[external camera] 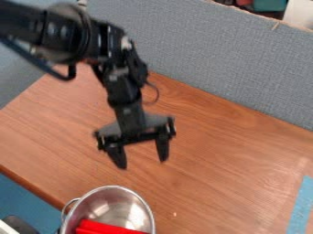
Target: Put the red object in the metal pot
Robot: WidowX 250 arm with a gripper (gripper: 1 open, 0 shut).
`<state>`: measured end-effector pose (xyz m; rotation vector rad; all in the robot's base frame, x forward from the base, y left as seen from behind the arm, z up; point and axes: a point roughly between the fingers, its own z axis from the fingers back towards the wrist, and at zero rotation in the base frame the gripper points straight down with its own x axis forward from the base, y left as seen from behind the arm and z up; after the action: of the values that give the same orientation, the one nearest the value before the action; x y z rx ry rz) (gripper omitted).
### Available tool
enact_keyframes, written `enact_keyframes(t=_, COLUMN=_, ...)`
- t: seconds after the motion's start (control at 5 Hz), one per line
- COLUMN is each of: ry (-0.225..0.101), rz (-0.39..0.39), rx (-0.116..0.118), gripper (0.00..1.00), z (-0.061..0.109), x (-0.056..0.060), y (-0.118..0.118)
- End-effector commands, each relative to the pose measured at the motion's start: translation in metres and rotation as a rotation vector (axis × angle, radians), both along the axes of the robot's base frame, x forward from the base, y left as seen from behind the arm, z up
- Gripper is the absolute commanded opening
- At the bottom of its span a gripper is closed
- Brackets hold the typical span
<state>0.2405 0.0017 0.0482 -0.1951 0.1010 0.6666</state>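
Wooden table (232,155), brown, filling most of view; grey partition wall (196,46) along its far edge. Black robot arm (73,37) coming in from upper left, reaching down over table centre, well above and behind the metal pot (110,212) as seen in view. Gripper (138,151) at arm's end pointing mostly downward, jaws spread wide, two dark fingers (119,157) clearly apart w/ bare tabletop visible between them; nothing held. Gripper clear of pot, not touching it, up and slightly right of pot rim in frame. Metal pot at bottom edge, left of centre, shiny silver, round rim, partly cut off by frame. Red object (88,225) across pot's lower part, bright red, only partly in view at bottom edge; can't tell if inside pot or resting vs its outer wall. Small dark cable loop beside arm's wrist, above gripper, well away from pot
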Motion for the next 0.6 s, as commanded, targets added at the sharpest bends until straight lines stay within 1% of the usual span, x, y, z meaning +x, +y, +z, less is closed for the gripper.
enact_keyframes(t=0.0, ry=-0.009, rz=-0.053, rx=-0.002, gripper=1.00, z=0.025, x=-0.016, y=0.007)
enact_keyframes(t=0.2, ry=-0.041, rz=-0.030, rx=-0.002, gripper=1.00, z=0.053, x=-0.031, y=0.012)
enact_keyframes(t=0.4, ry=-0.055, rz=-0.044, rx=0.020, gripper=1.00, z=0.071, x=-0.044, y=-0.013)
